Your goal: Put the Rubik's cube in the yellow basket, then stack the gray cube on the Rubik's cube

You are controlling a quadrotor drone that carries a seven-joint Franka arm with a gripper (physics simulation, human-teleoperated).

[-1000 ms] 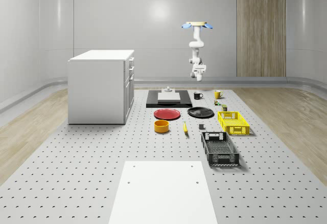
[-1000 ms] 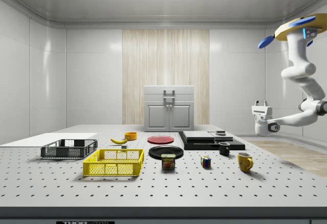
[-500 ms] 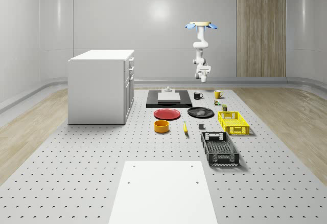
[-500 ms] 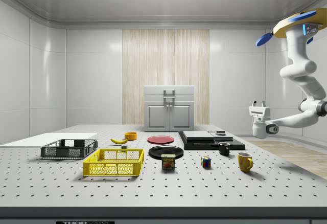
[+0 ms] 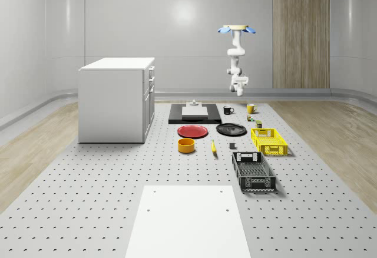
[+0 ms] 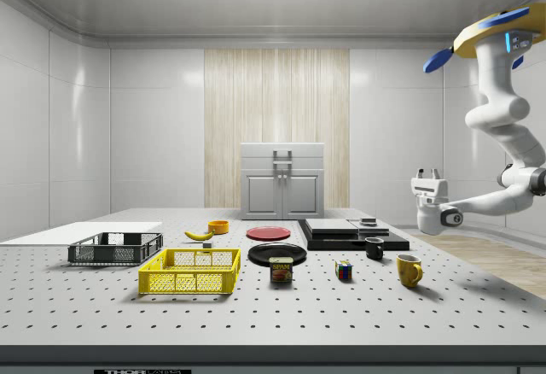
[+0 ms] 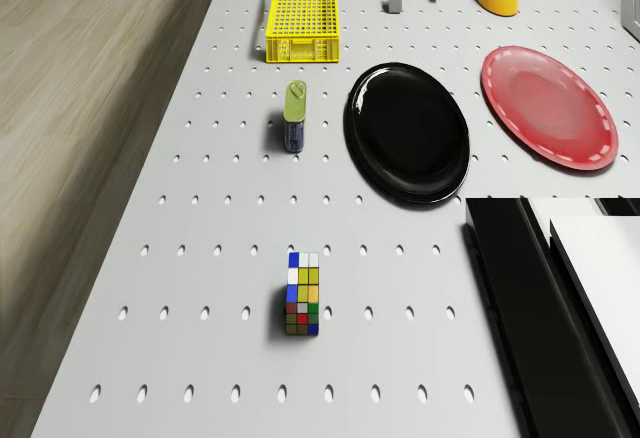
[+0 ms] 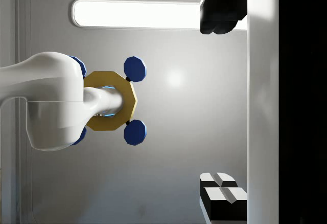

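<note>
White cabinet point(image 5: 116, 99) stands on the perforated table point(image 5: 88, 175). Red plate point(image 5: 192, 131) lies beside black plate point(image 5: 231, 129). Orange bowl point(image 5: 186, 145), banana point(image 5: 213, 146), black basket point(image 5: 253, 171), black mug point(image 6: 374, 248), yellow mug point(image 6: 409, 270) and can point(image 6: 281, 270) stand apart.

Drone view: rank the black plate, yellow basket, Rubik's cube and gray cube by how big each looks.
1. black plate
2. yellow basket, though it lies farther from the camera
3. Rubik's cube
4. gray cube, farthest away

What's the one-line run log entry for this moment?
drone: hovering high, side view's right | end effector: pointing up, holding nothing | Rubik's cube: on table | yellow basket: empty | stage: approach
</note>
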